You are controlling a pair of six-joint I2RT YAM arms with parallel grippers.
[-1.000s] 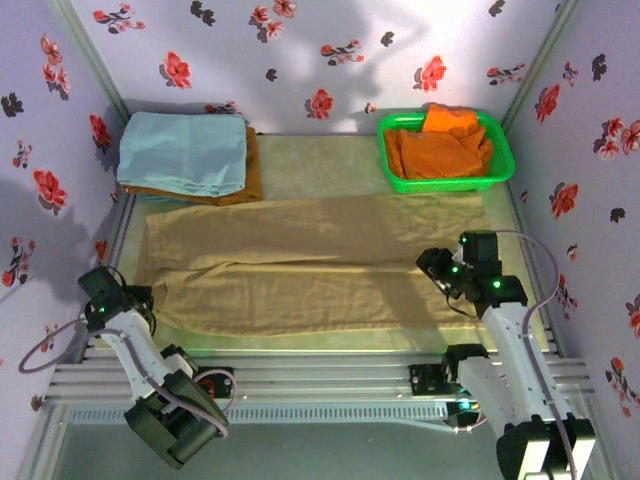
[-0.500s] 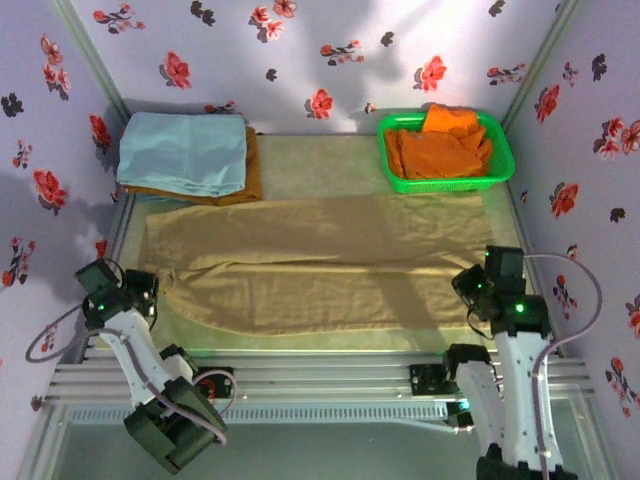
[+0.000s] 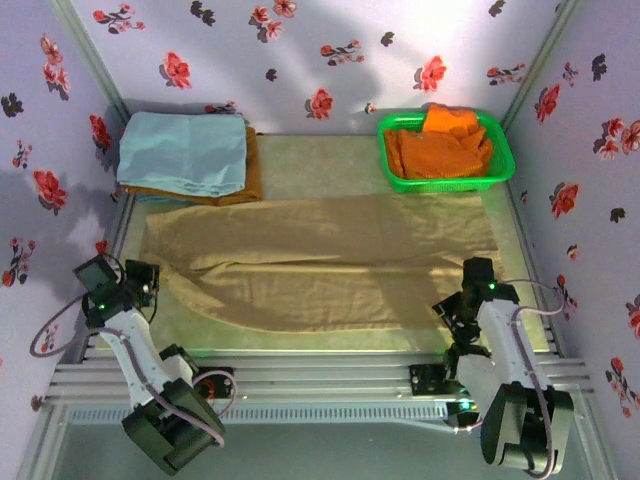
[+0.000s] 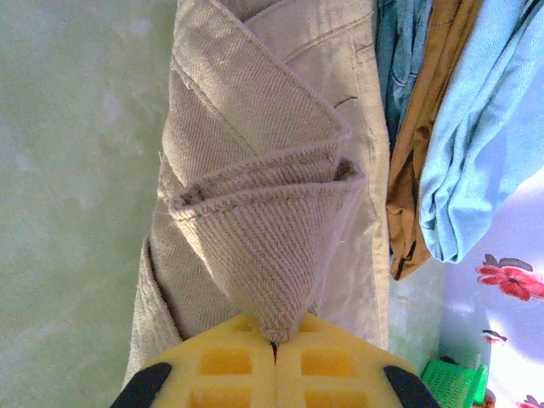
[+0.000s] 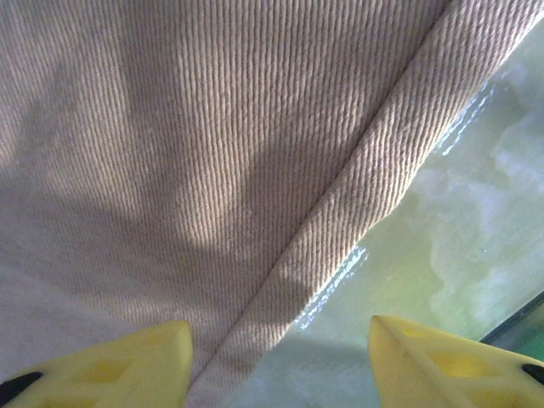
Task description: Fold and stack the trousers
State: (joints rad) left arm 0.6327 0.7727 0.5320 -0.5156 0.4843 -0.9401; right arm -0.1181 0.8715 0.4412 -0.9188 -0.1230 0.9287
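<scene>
Far out to the left of the green basket [image 3: 500, 172] and well toward the arm bases, the left gripper [image 3: 152, 282] is pressed together on the end of the trousers [image 3: 320, 262]. Its wrist view shows the left gripper [image 4: 274, 342] pinching a doubled corner of tan cloth [image 4: 263, 229] that stands up in a little peak, with the light blue cloth [image 4: 476, 127] lying just beyond. The trousers lie flat on the worktop [image 3: 320, 165] just on the near side of the basket. Their long axis runs sideways, from under the basket's front edge away to the left, so each arm has one end in front of it. Now to the right: the right gripper [image 3: 449, 310] sits on the near side of the basket, almost straight toward the bases from it, at the near corner of the trousers' right end. In its own view the right gripper [image 5: 276, 365] is spread wide, the hem [image 5: 365, 178] running slantwise up through the gap with bare worktop [image 5: 459, 238] just past it, and nothing pinched. By my reading that is the hinge of the next move. The left end is secured, the right arm is plainly the nearer one for this end, and the cloth edge already lies between its fingertips, so it only has to close on it before both ends can be carried together for the fold.
</scene>
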